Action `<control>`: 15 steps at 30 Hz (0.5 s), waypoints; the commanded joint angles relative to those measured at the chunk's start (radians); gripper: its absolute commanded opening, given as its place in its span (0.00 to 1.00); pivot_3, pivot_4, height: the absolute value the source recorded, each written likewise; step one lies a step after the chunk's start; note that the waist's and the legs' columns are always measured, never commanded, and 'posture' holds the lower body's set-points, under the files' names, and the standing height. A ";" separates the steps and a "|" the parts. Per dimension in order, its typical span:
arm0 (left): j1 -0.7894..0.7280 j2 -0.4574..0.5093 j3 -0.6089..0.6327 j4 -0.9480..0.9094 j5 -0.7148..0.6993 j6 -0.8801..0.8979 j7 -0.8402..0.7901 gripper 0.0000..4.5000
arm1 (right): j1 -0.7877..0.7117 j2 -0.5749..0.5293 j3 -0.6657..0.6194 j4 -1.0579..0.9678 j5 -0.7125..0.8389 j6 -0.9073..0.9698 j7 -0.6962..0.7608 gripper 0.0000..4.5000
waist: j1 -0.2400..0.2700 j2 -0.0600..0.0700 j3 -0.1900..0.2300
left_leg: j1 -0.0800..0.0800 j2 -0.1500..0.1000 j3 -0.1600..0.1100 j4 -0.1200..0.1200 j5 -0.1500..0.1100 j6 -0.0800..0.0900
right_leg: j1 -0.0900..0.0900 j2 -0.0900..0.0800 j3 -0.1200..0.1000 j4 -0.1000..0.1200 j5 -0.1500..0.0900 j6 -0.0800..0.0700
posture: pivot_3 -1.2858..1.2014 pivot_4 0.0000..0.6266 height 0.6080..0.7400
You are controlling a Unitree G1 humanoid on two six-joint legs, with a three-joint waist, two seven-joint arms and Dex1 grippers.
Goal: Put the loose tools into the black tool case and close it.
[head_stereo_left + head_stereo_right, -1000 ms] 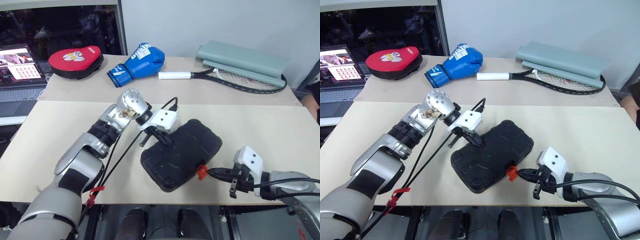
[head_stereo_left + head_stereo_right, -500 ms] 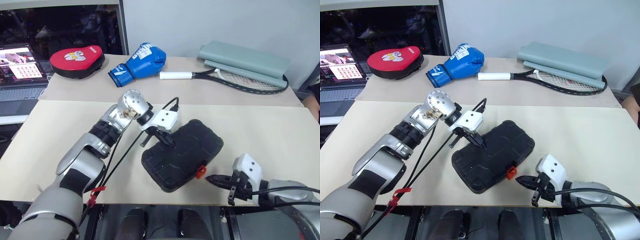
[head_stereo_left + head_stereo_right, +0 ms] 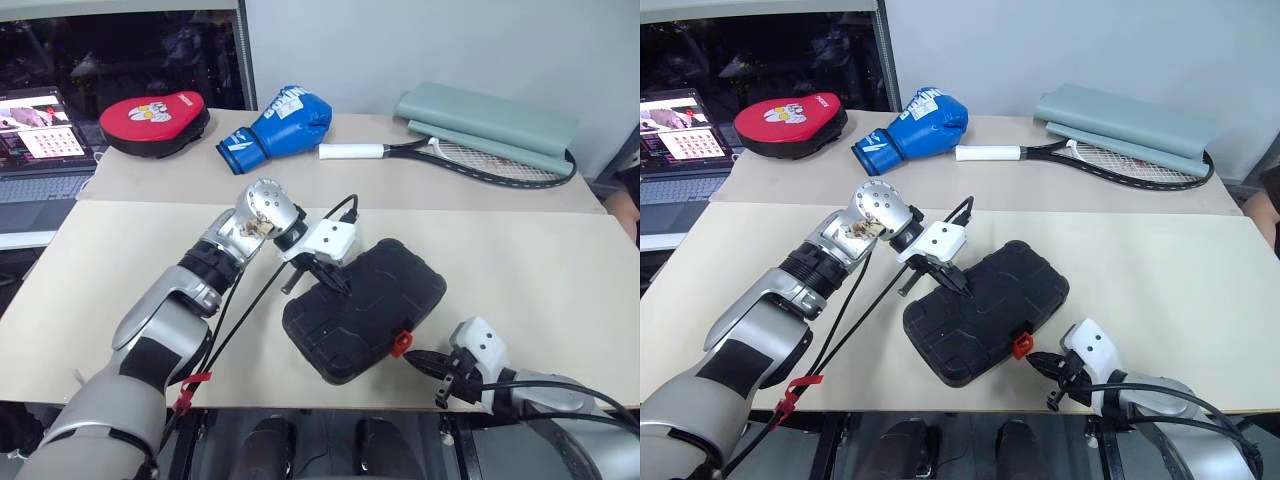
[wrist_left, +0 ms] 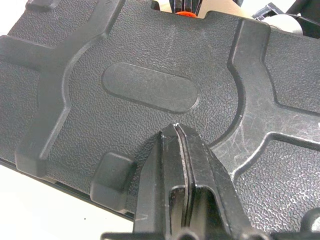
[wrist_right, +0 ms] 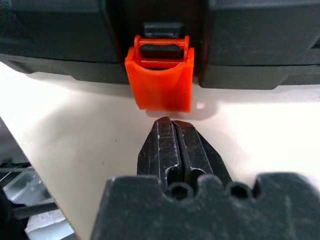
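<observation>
The right gripper, fingers pressed shut and holding nothing, is sinking toward the table, its tips now just short of the orange latch. Beyond it, the black tool case is lying lid-up on the table, suggesting the loose tools are packed and only latching remains. The left gripper, also shut and empty, is keeping its tip pressed on the lid.

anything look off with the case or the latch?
The black tool case lies shut but skewed across the near table. Its orange latch hangs down unfastened. The shut right gripper sits just short of it; the shut left gripper is on the lid.
</observation>
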 commanded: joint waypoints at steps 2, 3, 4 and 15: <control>0.001 -0.009 -0.036 0.018 0.034 -0.012 -0.003 0.01 | -0.029 0.056 -0.012 0.011 0.001 -0.036 -0.038 0.00 | -0.002 0.000 0.000 | 0.000 0.000 0.000 0.000 0.000 0.000 | 0.000 0.000 0.000 0.000 0.000 0.000 | 0.52 0.24 0.97; 0.001 -0.010 -0.036 0.019 0.034 -0.013 -0.003 0.01 | -0.034 0.066 -0.022 0.002 0.014 -0.036 -0.040 0.00 | -0.002 0.000 0.000 | 0.000 0.000 0.000 0.000 0.000 0.000 | 0.000 0.000 0.000 0.000 0.000 0.000 | 0.52 0.24 0.97; 0.000 -0.011 -0.036 0.021 0.035 -0.014 -0.003 0.01 | -0.037 0.073 -0.032 -0.007 0.026 -0.034 -0.040 0.00 | -0.001 0.000 0.000 | 0.000 0.000 0.000 0.000 0.000 0.000 | 0.000 0.000 0.000 0.000 0.000 0.000 | 0.52 0.24 0.97; -0.007 -0.031 -0.033 0.044 0.036 -0.029 -0.003 0.01 | -0.016 0.081 -0.097 -0.098 0.097 -0.040 -0.022 0.00 | -0.003 0.000 0.000 | -0.001 0.000 0.000 0.000 0.000 0.000 | -0.001 0.000 0.000 0.001 0.000 0.000 | 0.52 0.24 0.97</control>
